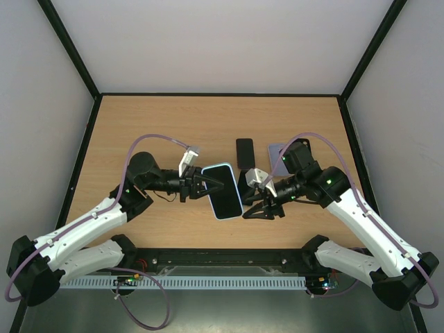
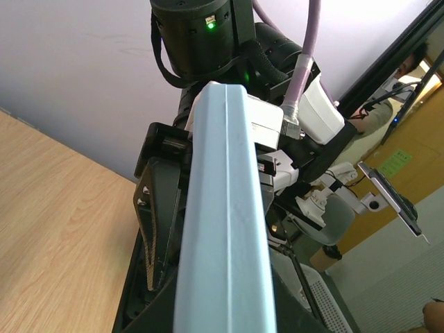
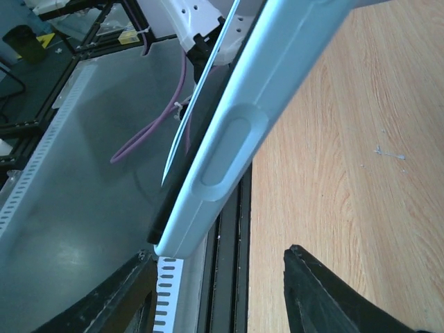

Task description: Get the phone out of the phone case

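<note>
While the phone (image 1: pixel 224 192) sat fully inside its pale blue case (image 2: pixel 225 208), the pair hung mid-table between the two arms. The screen faced the overhead camera. The long axis ran from the far side of the table (image 1: pixel 139 132) toward the near edge, with the near end swung slightly to the robot's right. The left gripper (image 1: pixel 210 184) was closed on the case's left long edge, about halfway along, and appeared to carry it clear of the wood. The right gripper (image 1: pixel 257 208) hovered just beside the case's near right corner, its fingers (image 3: pixel 128 298) partly open and holding nothing. From the right wrist camera, the case's side with its raised button strip crossed above the gap between them, not yet touched. That made the right arm the free one and the nearer to the loose corner, so the peel would likely start there, reaching leftward. A spare black phone (image 1: pixel 244 152) lay well behind.
</note>
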Robot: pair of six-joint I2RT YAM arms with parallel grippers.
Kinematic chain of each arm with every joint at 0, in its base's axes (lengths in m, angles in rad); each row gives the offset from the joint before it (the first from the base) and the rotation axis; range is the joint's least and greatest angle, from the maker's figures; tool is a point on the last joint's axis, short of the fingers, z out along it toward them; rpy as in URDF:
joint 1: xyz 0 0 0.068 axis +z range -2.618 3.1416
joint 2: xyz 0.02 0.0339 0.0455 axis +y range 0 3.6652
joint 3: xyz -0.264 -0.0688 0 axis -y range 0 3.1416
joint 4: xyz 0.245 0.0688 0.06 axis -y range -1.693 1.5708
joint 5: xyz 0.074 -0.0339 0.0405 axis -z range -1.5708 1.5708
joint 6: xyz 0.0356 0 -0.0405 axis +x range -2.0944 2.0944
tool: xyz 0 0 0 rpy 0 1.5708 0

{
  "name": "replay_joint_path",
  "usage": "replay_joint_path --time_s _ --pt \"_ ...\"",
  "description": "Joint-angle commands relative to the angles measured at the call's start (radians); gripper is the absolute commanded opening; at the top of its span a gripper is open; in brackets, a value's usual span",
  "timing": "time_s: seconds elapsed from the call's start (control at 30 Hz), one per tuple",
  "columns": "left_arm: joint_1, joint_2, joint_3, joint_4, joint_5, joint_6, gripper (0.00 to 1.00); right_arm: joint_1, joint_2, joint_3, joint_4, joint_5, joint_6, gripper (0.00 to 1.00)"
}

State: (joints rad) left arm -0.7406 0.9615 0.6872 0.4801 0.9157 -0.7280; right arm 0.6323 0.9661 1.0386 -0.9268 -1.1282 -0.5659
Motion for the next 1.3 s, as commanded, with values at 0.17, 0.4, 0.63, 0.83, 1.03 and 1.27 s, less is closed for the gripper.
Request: replay_joint_path --time_s 0.17,0.4,0.63,0.83,1.03,1.27 --pt "0.000 -0.021 0.038 0.054 0.004 0.014 0.03 -0.002 0.001 0.025 -0.005 -0.031 -0.013 0.45" --pt "0.000 -0.019 0.042 0.045 0.008 0.020 0.02 -0.002 0.016 0.035 0.001 -0.034 0.008 0.47" --pt "0.000 -0.015 0.043 0.049 0.021 0.012 0.02 -0.002 0.024 0.028 0.079 0.032 0.093 0.36" --pt "-0.002 -0.002 0.027 0.143 0.084 -0.053 0.03 -0.014 0.051 0.023 0.200 0.199 0.228 0.30" --pt "-0.005 0.003 0.044 0.151 0.131 -0.080 0.02 -0.071 0.083 0.047 0.264 0.236 0.261 0.28" --pt "-0.031 -0.004 0.032 0.034 0.072 0.005 0.02 -0.109 0.078 0.090 0.319 0.040 0.324 0.49"
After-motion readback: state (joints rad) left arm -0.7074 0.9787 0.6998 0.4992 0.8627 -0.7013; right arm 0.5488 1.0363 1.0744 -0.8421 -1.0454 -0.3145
